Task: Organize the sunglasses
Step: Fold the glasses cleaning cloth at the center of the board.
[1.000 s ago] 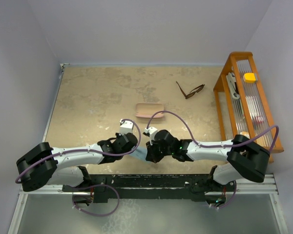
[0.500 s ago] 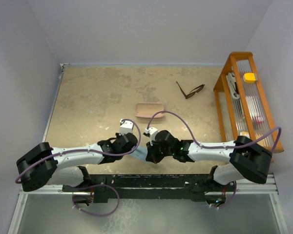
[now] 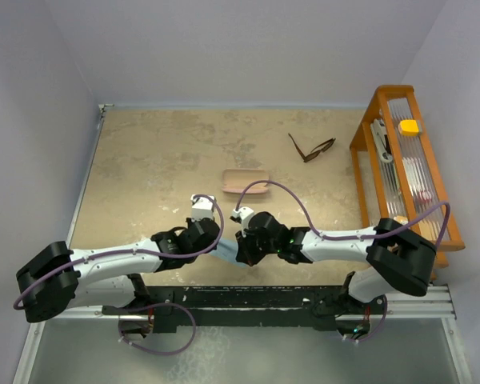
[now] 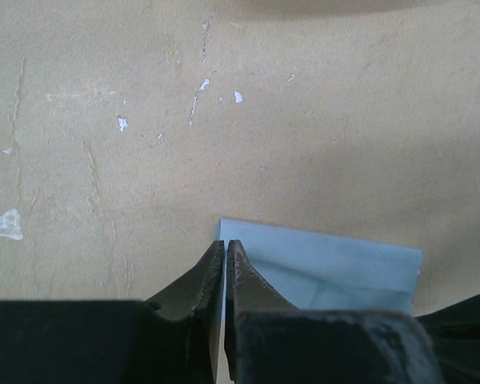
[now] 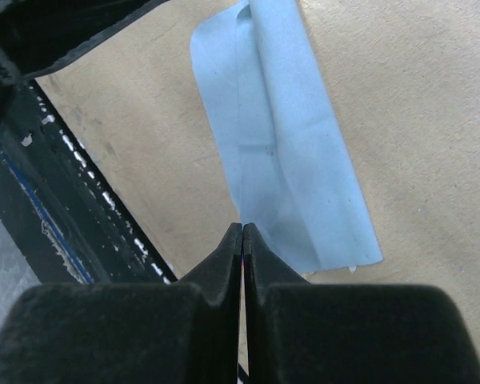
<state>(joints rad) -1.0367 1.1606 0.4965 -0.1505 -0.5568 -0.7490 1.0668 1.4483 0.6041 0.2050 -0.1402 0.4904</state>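
Both pincers clamped shut: left gripper (image 4: 226, 244) and right gripper (image 5: 242, 228) tips at the cloth (image 4: 328, 268) edges, can't tell if pinching it. Sunglasses (image 3: 312, 150) lie far right, well apart, near rack (image 3: 360, 138), front angled near-left to far-right. Right arm nearer.

No legible text, label, brand, number or sign found in any of the three views

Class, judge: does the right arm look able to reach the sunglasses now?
Probably yes: bare table lies between the right fingers and the sunglasses, though they seem shut on the cloth, which must go first.
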